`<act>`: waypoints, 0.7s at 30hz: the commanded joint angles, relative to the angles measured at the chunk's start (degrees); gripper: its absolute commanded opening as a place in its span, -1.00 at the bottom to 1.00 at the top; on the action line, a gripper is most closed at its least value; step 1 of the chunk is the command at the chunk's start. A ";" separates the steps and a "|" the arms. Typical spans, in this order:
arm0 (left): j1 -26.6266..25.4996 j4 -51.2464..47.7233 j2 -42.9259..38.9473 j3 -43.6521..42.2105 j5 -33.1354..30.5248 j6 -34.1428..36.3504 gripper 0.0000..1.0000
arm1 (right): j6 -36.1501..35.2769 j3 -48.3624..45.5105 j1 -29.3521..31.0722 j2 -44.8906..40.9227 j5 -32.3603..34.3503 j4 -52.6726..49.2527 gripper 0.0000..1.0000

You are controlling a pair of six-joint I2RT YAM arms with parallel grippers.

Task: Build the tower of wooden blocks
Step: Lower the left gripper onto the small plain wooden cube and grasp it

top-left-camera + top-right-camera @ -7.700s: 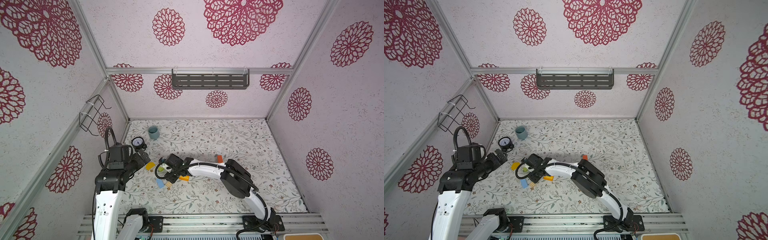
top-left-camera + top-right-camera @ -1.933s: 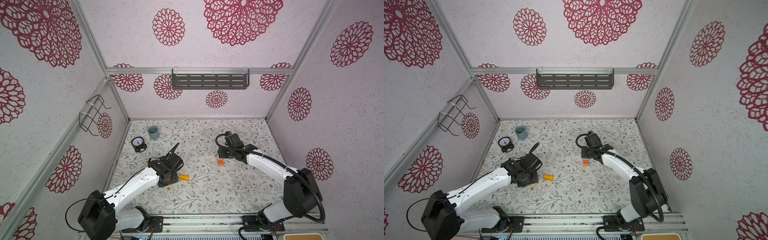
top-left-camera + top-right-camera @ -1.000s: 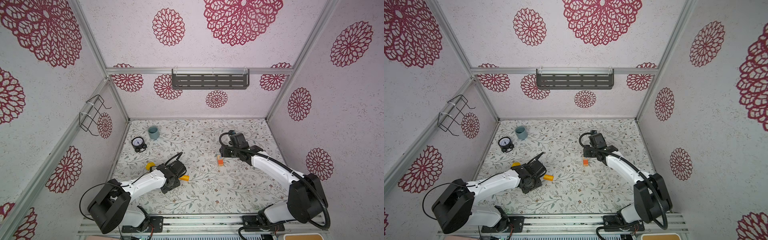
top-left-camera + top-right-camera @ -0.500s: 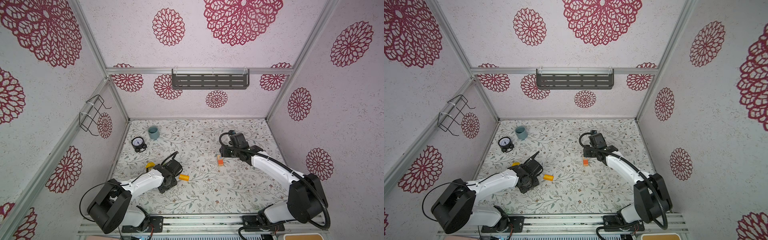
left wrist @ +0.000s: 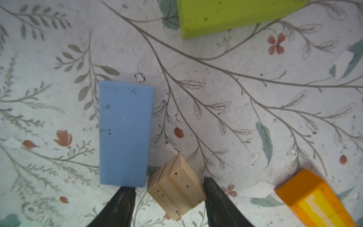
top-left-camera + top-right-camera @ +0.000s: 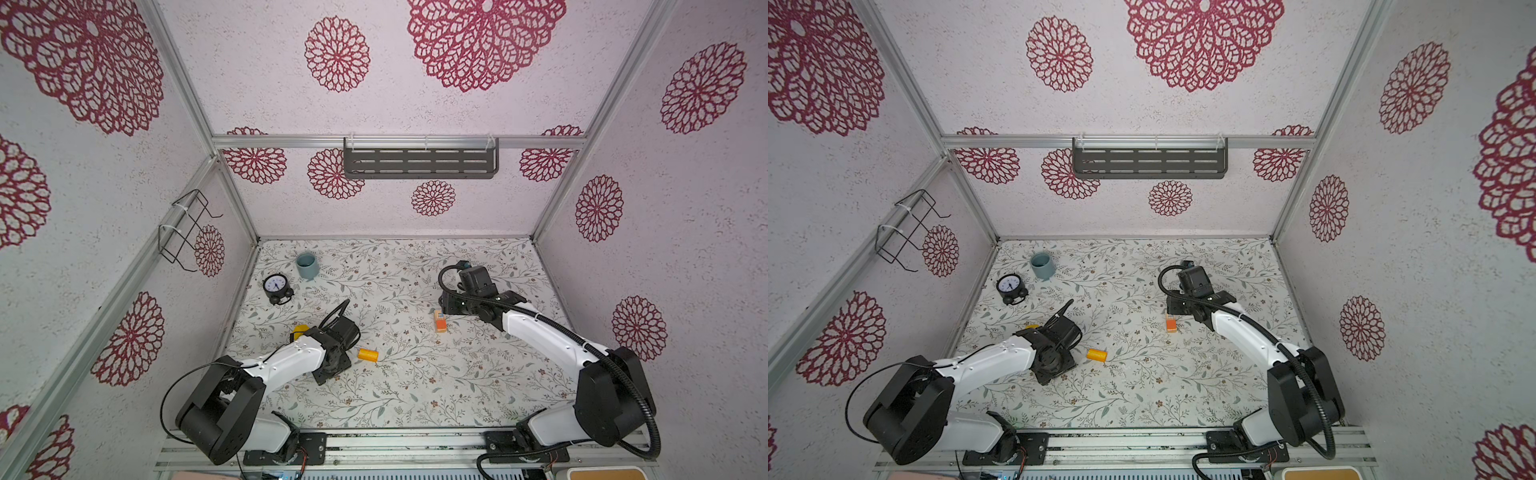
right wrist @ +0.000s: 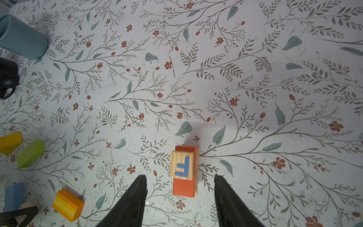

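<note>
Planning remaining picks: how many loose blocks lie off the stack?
5, all near the left gripper: yellow block, green block, blue block, orange block, and a plain wood block between its open jaws. More may be hidden under the left arm.

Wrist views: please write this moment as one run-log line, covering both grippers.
left gripper: open, straddling plain wooden block | right gripper: open, empty, near tower | tower: F cube on orange block

We see the left arm (image 6: 286,361) and right arm (image 6: 540,332) stretched low — the left gripper (image 5: 167,183) and right gripper (image 7: 179,175) point downward, jaws parted, neither clamped on anything.
</note>
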 commanded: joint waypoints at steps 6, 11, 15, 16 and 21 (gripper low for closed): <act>0.71 1.32 2.80 3.02 -0.54 1.60 0.32 | -1.34 0.30 -0.21 -1.59 0.13 -0.35 0.18; 0.76 1.71 3.77 3.64 -0.36 2.14 0.29 | -1.38 0.55 -0.23 -1.60 0.11 -0.57 0.18; 0.86 2.03 4.50 4.45 -0.34 2.54 0.27 | -1.45 0.56 -0.21 -1.59 0.11 -0.61 0.18; 0.81 2.04 4.78 4.73 -0.27 2.74 0.26 | -1.51 0.56 -0.26 -1.57 0.11 -0.64 0.18; 0.89 2.55 6.21 6.47 -0.18 3.29 0.25 | -1.47 0.56 -0.22 -1.58 0.19 -0.75 0.18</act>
